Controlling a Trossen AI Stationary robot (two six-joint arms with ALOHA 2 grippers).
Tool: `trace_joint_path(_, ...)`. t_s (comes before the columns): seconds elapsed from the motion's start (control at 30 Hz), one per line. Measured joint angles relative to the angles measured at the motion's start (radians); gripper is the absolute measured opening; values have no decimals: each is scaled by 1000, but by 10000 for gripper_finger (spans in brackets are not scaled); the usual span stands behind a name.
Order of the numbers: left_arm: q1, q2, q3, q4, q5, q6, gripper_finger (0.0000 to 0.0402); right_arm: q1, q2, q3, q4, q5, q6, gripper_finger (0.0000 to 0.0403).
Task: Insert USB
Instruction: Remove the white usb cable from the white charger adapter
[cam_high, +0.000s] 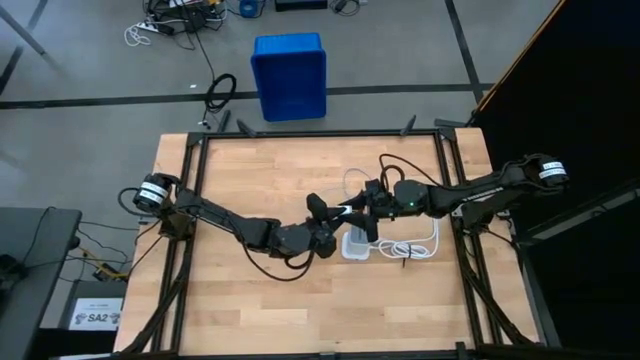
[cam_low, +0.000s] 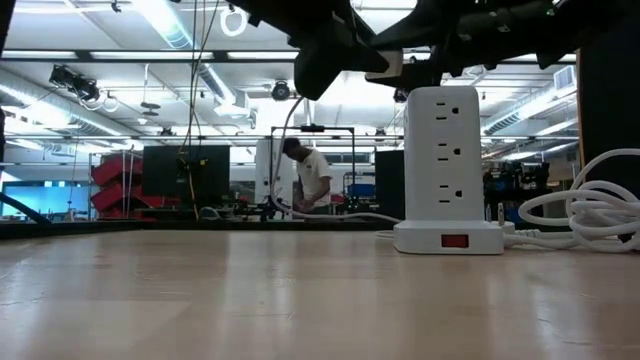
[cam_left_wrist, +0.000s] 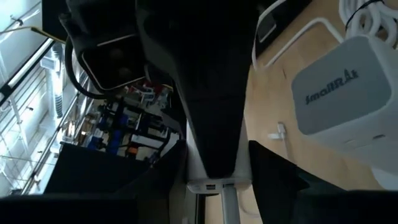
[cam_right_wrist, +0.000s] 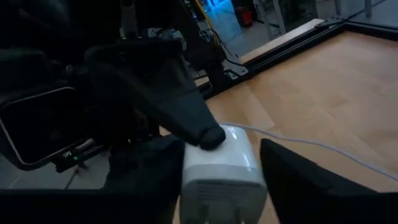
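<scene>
The USB is a thin white cable (cam_high: 352, 182) with one end plugged into the white cube. One small plug (cam_left_wrist: 280, 130) rests flat on the wood, and no gripper touches it. A small white cube (cam_right_wrist: 221, 168) with a port on one face (cam_left_wrist: 208, 186) hangs in the air above the white socket tower (cam_high: 355, 245). My left gripper (cam_high: 335, 215) comes at the cube from the table's left. My right gripper (cam_high: 365, 210) comes from the right. Both are shut on the cube. My left gripper has the white cube filling the gap between its fingers, port face (cam_left_wrist: 217, 185) toward its camera. In the right wrist view one of its fingers (cam_right_wrist: 193, 121) lies on the cube's upper face; the other finger is hidden. It comes level from the table's left. My right gripper pinches the white cube by two opposite side faces (cam_right_wrist: 186, 177), level from the table's right, with the pronged end toward its camera. The cube is lifted clear of the table, above the socket tower.
The socket tower (cam_low: 450, 150) stands upright right of the table's middle, its thick white cord (cam_low: 590, 205) coiled to its right. Black frame rails edge the table. A blue bin (cam_high: 290, 75) sits on the floor beyond the far edge. A person (cam_low: 310, 175) stands far back in the room.
</scene>
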Motion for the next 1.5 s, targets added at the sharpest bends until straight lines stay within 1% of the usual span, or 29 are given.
trace_joint_path(0.1, 0, 0, 0, -1, -4, 2, 125, -1, 0, 0, -2, -25, 1, 115)
trace_joint_path(0.13, 0, 0, 0, -1, -4, 3, 126, -1, 0, 0, -2, -27, -2, 111)
trace_joint_path(0.17, -2, 0, 0, -2, -11, 2, 127, -1, 0, 0, -1, -30, -7, 111)
trace_joint_path(0.27, -18, -15, 1, -19, -80, 6, 140, -1, 2, 4, 8, -31, -26, 111)
trace_joint_path(0.37, -40, -53, -6, -99, -149, -31, 162, -1, -4, 2, 2, -35, -33, 111)
trace_joint_path(0.43, -51, -69, -1, -105, -136, -63, 175, 0, -5, 1, -1, -42, -36, 111)
trace_joint_path(0.57, -54, -71, 0, -171, -175, -116, 187, 0, -9, -2, -15, -48, -38, 111)
trace_joint_path(0.77, -43, -72, -5, -210, -108, -218, 189, 2, -11, -2, -27, -52, -38, 111)
trace_joint_path(0.9, -41, -72, -6, -211, -85, -228, 189, 4, -11, -3, -33, -50, -37, 111)
trace_joint_path(1.07, -49, -97, -6, -214, -84, -233, 190, 2, -13, -2, -34, -39, -36, 111)
trace_joint_path(1.23, -53, -121, -6, -241, 27, -305, 190, 0, -13, -1, -34, -30, -36, 111)
trace_joint_path(1.37, -37, -118, -6, -318, 51, -385, 190, 0, -13, -1, -37, -33, -36, 111)
trace_joint_path(1.5, -11, -115, -6, -340, 51, -436, 190, 0, -13, -1, -33, -37, -36, 111)
